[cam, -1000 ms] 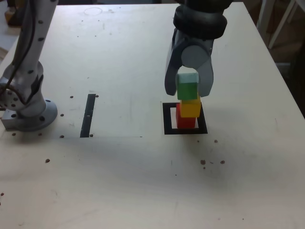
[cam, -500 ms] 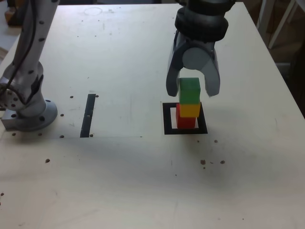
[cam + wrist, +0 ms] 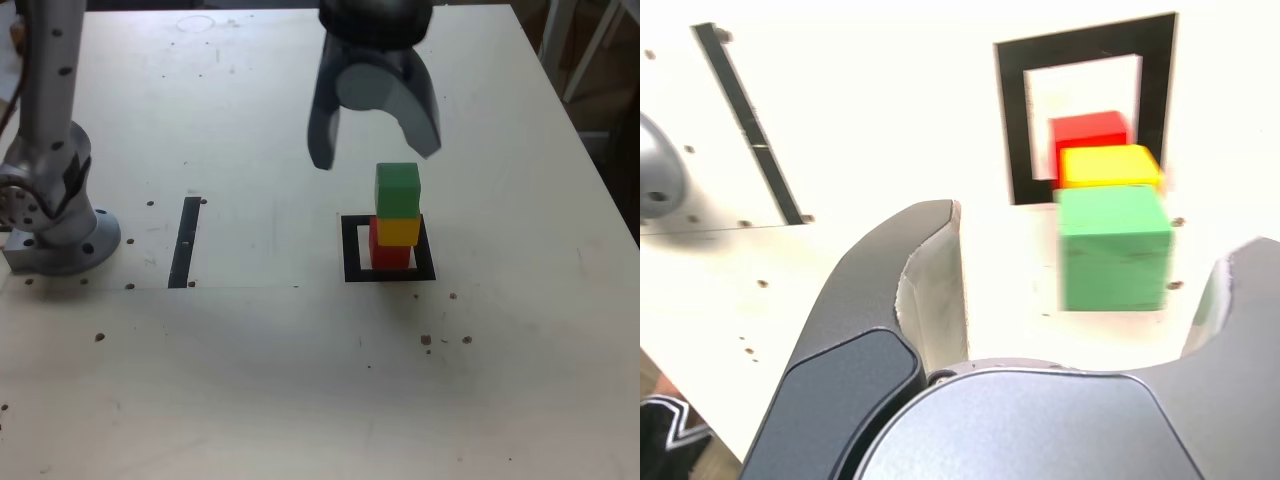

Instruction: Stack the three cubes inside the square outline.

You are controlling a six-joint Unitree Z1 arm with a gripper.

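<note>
Raised, fingers (image 3: 325, 140) spread wide above green cube (image 3: 397, 190).

Cubes were solid green (image 3: 397, 189), yellow (image 3: 399, 230), red (image 3: 390, 254). Square outline (image 3: 352, 250) was black tape, pale centre. Tape strip (image 3: 185, 241) black. Table (image 3: 250, 130) cream, dark-speckled. Gripper (image 3: 374, 135) grey.

Green cube (image 3: 398, 189) atop yellow (image 3: 399, 230), red (image 3: 390, 254); inside square outline (image 3: 352, 250).
</note>
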